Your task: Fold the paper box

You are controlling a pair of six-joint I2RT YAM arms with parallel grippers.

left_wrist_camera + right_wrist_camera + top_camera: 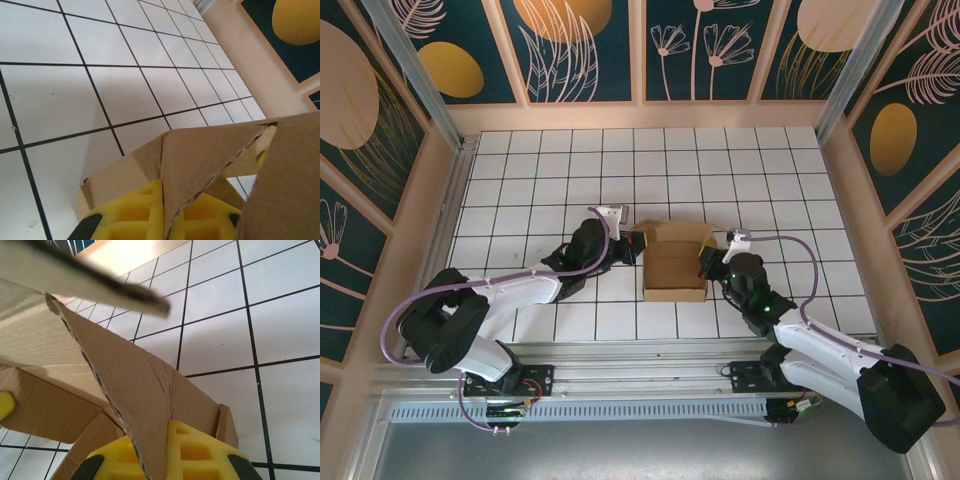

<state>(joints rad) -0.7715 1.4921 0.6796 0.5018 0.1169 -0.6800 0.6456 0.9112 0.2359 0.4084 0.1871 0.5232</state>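
Note:
The paper box (673, 266) is brown cardboard, partly folded, with raised side walls and a back flap, lying mid-table between my two arms. My left gripper (633, 245) is at its left wall and is shut on a cardboard flap. In the left wrist view that flap (210, 150) is pinched between the yellow fingers (132, 212) of the left gripper (167, 205). My right gripper (711, 263) is shut on the box's right side. In the right wrist view a pointed flap (125, 375) runs down between the yellow fingers (197, 452) of the right gripper (162, 447).
The table (570, 170) is white with a black grid. Beige side walls (845, 180) and patterned dark panels enclose it. A metal rail (620, 375) runs along the near edge by the arm bases.

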